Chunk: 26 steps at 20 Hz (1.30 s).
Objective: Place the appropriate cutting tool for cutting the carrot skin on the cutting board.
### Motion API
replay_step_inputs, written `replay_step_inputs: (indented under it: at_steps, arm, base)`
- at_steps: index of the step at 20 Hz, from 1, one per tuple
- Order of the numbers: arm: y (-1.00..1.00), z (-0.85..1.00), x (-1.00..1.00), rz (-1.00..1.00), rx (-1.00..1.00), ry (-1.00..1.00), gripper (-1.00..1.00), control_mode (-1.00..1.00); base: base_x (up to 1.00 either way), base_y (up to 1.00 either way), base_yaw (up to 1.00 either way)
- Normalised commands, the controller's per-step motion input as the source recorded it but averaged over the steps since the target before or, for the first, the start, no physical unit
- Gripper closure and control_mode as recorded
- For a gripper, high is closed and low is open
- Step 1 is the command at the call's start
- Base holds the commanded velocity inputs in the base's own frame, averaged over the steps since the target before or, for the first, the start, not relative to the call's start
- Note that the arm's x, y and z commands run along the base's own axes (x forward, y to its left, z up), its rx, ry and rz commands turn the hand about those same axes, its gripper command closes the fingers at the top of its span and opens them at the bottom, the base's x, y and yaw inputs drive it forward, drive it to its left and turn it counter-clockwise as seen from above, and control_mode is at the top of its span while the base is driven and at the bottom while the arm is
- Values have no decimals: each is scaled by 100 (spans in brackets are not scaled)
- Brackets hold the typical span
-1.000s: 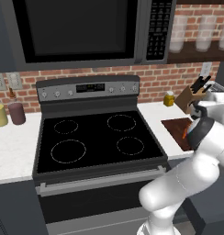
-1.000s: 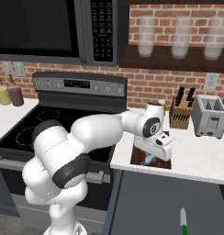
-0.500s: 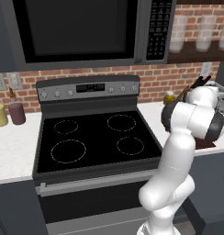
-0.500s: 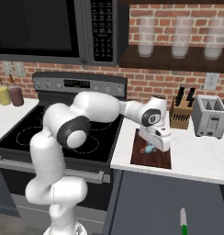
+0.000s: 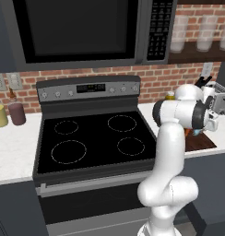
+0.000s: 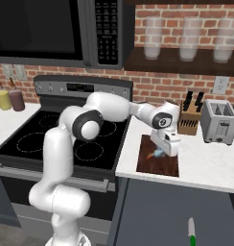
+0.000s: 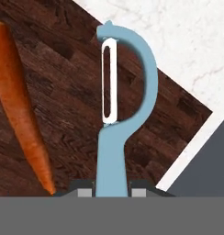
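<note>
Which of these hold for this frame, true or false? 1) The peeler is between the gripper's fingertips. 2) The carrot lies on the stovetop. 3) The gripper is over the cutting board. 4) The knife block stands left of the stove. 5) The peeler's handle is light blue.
1) True: in the hand view the peeler has its handle running down between the fingertips of the gripper.
2) False: the carrot lies on the cutting board, beside the peeler.
3) True: the gripper sits above the cutting board.
4) False: the knife block stands on the counter right of the stove, beside the toaster.
5) True: handle and head frame are light blue, around a silvery blade.
</note>
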Motion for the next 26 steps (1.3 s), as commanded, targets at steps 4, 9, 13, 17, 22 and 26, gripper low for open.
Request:
replay_step_inputs:
  at_steps: [4, 9, 13, 17, 22, 26]
  arm:
    - [0, -38, 5, -7, 0, 0, 100, -100]
    - [1, -22, 3, -5, 0, 0, 100, -100]
    - [28, -17, -1, -3, 0, -3, 100, -100]
    - [35, -12, -10, -2, 0, -5, 100, -100]
    - [35, -12, -15, -1, 0, -5, 100, -100]
    - [10, -14, -1, 0, 0, -1, 100, -100]
  base:
    - [0, 0, 0]
    - [0, 0, 0]
    - [0, 0, 0]
    - [0, 0, 0]
    - [0, 0, 0]
    - [0, 0, 0]
